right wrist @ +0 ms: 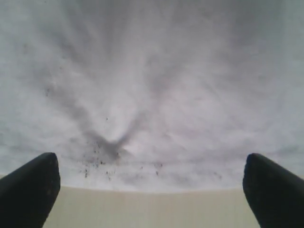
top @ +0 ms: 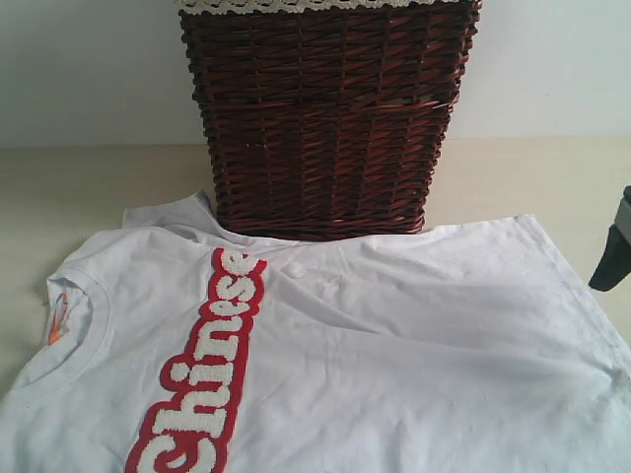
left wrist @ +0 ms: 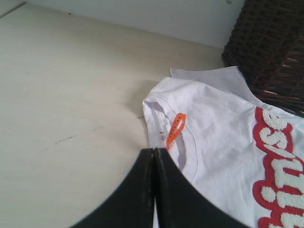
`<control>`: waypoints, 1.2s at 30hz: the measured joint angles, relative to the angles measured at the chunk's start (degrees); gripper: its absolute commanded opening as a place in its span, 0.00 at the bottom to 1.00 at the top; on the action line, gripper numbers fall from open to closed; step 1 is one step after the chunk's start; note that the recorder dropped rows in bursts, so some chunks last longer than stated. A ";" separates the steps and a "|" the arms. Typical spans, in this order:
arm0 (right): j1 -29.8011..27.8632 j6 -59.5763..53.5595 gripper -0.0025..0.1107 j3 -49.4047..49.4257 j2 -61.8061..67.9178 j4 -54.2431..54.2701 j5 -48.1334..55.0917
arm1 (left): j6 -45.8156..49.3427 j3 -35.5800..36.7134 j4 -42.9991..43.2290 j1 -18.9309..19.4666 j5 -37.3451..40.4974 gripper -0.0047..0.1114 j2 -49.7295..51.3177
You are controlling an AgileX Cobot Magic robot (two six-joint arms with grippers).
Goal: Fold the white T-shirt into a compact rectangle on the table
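The white T-shirt lies spread flat on the table, chest up, with its red-outlined lettering running towards the front. Its round neck with the orange tag is at the left. In the left wrist view my left gripper is shut with nothing in it, its tips high above the table and short of the collar, only lined up with it in that view. My right gripper stands open over the shirt's hem, where fabric meets bare table. Only a dark part of the right gripper shows at the exterior view's right edge.
A dark wicker basket with a lace-trimmed liner stands at the back, its base touching the shirt's far edge and sleeve. It also shows in the left wrist view. A pale wall rises behind the table.
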 measured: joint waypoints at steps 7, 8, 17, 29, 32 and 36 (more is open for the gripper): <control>3.69 0.00 0.95 0.00 3.18 0.15 -5.42 | 0.00 0.00 0.00 0.00 0.00 0.04 0.00; 3.85 0.51 0.95 0.00 3.60 0.15 -6.26 | 0.00 0.00 0.00 0.00 0.00 0.04 0.00; 3.85 5.25 0.95 1.07 5.49 -1.73 -7.38 | 0.00 0.00 0.00 0.00 0.00 0.04 0.00; 4.28 4.23 0.95 3.70 4.88 -2.92 -11.31 | 0.00 0.00 0.00 0.00 0.00 0.04 0.00; 4.41 4.36 0.95 3.99 3.71 -3.19 -11.75 | 0.00 0.00 0.00 0.00 0.00 0.04 0.00; 4.41 5.54 0.95 5.24 0.65 -6.39 -12.45 | 0.00 0.00 0.00 0.00 0.00 0.04 0.00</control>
